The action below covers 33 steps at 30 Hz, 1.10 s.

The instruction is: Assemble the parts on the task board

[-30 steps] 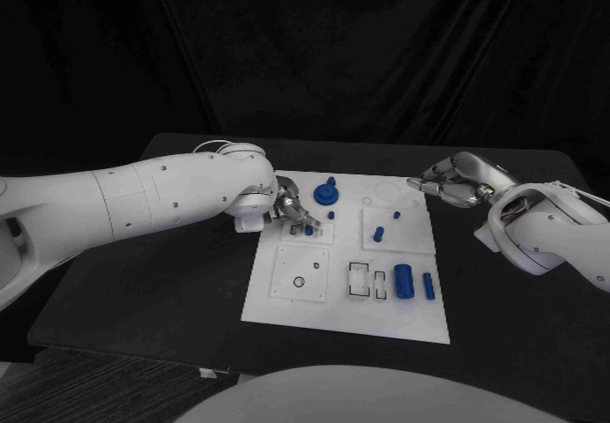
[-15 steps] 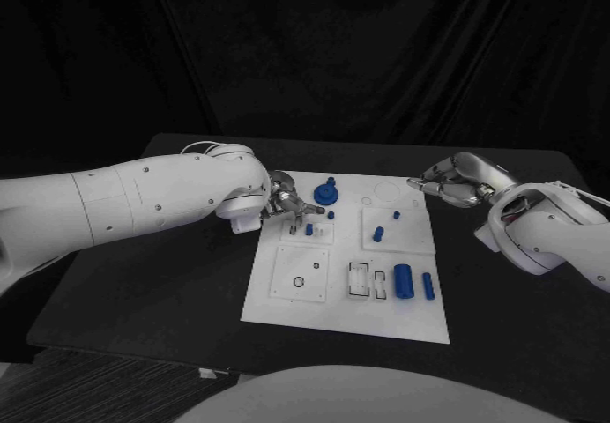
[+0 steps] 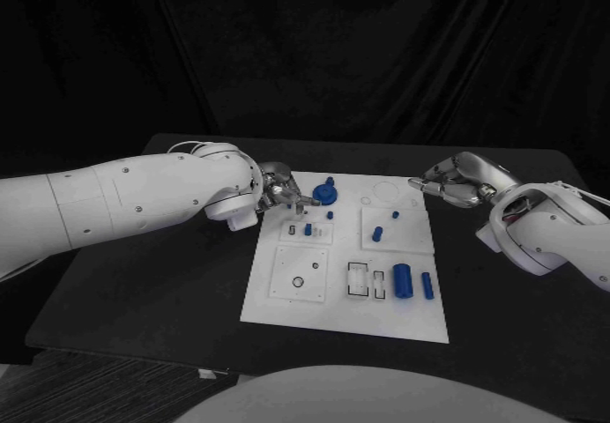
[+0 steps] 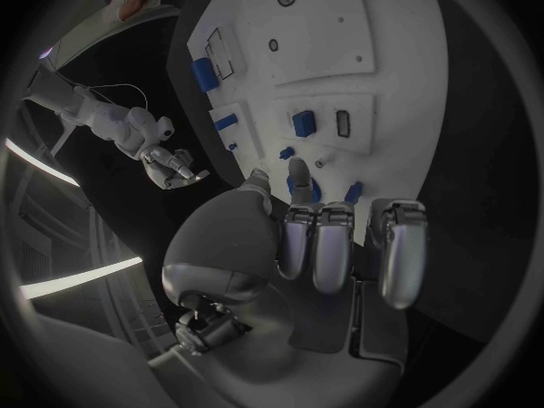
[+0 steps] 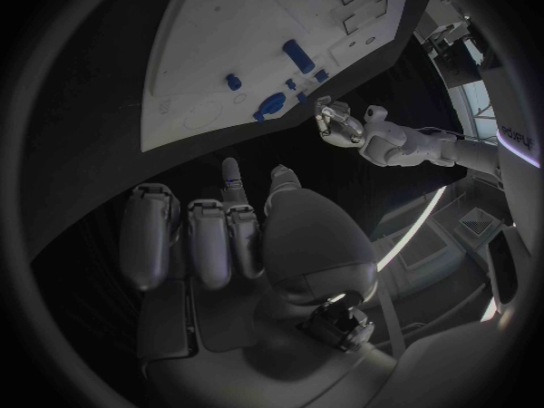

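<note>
since a second ago the left hand [image 3: 281, 199] has drawn back from the small slotted square near the board's far left corner toward the board's left edge, and it now sits higher and further from the robot; the right hand [image 3: 448, 189] has stayed where it was

left hand hangs over the far left edge of the white board [image 3: 318, 300], its fingers curled in with nothing seen between them. just beyond its fingertips stands the round blue knob [image 3: 325, 191], and close beside them the slotted square with a small blue peg [image 3: 308, 229] standing in it

right hand hovers off the far right corner of the board, over the black worktop [image 3: 152, 291], fingers curled in and holding nothing. nearest to it on the board are a small blue stub [image 3: 396, 214] and a short blue pin [image 3: 377, 233], both apart from it

further toward the robot from both hands lie a thick blue cylinder [image 3: 403, 281] and a thin blue bar [image 3: 427, 285] side by side, next to a pair of outlined slots
</note>
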Motion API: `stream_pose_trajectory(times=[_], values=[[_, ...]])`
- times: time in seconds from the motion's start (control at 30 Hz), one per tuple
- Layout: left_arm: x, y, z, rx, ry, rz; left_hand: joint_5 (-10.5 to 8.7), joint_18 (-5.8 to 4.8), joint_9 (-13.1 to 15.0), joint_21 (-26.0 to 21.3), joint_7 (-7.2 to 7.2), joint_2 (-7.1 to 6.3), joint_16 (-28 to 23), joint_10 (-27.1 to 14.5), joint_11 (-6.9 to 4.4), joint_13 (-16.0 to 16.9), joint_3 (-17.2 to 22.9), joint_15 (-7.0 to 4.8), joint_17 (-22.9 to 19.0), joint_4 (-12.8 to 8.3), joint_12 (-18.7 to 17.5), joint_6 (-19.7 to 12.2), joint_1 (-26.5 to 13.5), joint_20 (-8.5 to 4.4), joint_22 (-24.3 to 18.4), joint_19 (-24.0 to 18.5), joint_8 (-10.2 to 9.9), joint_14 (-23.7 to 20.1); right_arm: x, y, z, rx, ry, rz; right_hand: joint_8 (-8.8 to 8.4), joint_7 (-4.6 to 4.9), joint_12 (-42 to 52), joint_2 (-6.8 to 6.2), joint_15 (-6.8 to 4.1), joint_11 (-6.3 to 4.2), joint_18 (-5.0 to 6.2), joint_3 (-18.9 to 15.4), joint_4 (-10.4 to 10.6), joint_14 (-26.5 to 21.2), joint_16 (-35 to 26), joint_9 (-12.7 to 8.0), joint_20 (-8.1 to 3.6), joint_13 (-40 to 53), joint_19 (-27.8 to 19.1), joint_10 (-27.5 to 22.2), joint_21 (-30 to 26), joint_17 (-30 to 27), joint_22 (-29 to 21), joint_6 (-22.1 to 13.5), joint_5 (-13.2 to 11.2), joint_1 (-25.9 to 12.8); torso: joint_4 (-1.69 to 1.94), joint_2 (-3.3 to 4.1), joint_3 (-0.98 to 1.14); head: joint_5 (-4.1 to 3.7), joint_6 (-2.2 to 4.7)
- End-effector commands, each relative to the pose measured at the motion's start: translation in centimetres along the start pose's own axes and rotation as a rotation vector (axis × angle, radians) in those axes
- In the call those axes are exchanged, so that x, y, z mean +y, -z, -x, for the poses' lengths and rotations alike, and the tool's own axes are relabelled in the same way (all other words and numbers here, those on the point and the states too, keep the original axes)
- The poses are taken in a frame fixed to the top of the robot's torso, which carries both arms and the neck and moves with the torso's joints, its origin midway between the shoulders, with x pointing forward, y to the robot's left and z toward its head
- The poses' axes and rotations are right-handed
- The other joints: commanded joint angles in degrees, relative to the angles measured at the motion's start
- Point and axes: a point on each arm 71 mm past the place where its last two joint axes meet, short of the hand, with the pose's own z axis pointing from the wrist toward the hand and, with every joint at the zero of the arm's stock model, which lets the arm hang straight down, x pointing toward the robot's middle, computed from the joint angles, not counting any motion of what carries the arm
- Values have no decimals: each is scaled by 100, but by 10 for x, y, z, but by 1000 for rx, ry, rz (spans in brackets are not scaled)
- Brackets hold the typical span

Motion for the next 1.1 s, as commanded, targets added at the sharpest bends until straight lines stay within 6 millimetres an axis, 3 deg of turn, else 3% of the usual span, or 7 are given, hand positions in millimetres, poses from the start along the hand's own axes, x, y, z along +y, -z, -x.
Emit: stream_pose_trajectory(times=[0.03,0.37,0.4,0.43,0.53,0.7,1.1], values=[[-7,9,14,-57,-28,-40,182,51,115,19,24,26,59,630,-33,1506,116,-53,1522,-124,38,-78,189,-14,1475,474,-120,605,0,3,0,-4,-3,-15,-54,24,95,24,-10,6,-92,-108,-36,420,-10,-53,41,1543,160,617,-87,817,1145,-20,127,116,0,0,-1,-14,-1],[5,21,57,-9,-127,112,199,41,65,54,171,89,59,630,86,1506,118,40,1522,-99,38,-530,372,65,1488,495,-360,605,2,4,-1,-2,-8,-12,-54,24,95,22,-9,6,-92,-110,-34,421,-8,-53,41,1543,161,617,-85,821,1146,-19,126,119,-1,-1,-2,-32,-1],[6,20,61,-5,-131,124,174,39,52,63,181,92,59,630,94,1506,109,47,1522,-81,38,-545,355,72,1491,500,-376,605,3,4,-1,-2,-8,-11,-54,24,95,22,-9,6,-92,-110,-34,421,-8,-53,41,1543,161,617,-85,821,1146,-19,126,119,-2,1,-3,-33,-1],[7,18,64,-2,-136,138,-2,36,3,77,207,86,59,630,121,1506,44,71,1522,11,38,-576,244,95,1496,508,-425,605,3,4,-1,-1,-9,-10,-54,24,95,22,-9,6,-92,-110,-34,421,-8,-53,41,1543,161,617,-85,821,1146,-19,126,119,-5,1,-3,-33,-1],[10,13,72,5,-144,168,-43,32,-23,91,217,81,59,630,129,1506,21,80,1522,39,38,-586,213,105,1500,515,-447,605,4,4,-2,3,-9,-8,-54,24,95,21,-9,6,-92,-111,-34,422,-5,-54,41,1543,161,617,-86,826,1146,-19,126,122,-7,-1,-1,-36,-1],[10,4,76,14,-151,194,-27,28,-48,107,216,73,59,630,133,1506,8,85,1522,45,38,-562,209,112,1505,523,-455,605,5,3,-3,6,-9,-5,-54,24,95,20,-9,6,-93,-111,-34,422,-5,-54,41,1543,162,617,-83,825,1147,-20,127,124,8,-8,5,-40,-1],[9,-14,68,24,-146,210,-123,33,-194,90,198,-32,59,630,121,1506,-246,78,1522,162,38,-390,-97,114,1500,515,-489,605,7,2,-4,11,-10,0,-54,24,95,20,-9,6,-93,-111,-34,422,-5,-54,41,1543,162,617,-83,825,1147,-20,127,124,-2,10,-6,8,-1]])
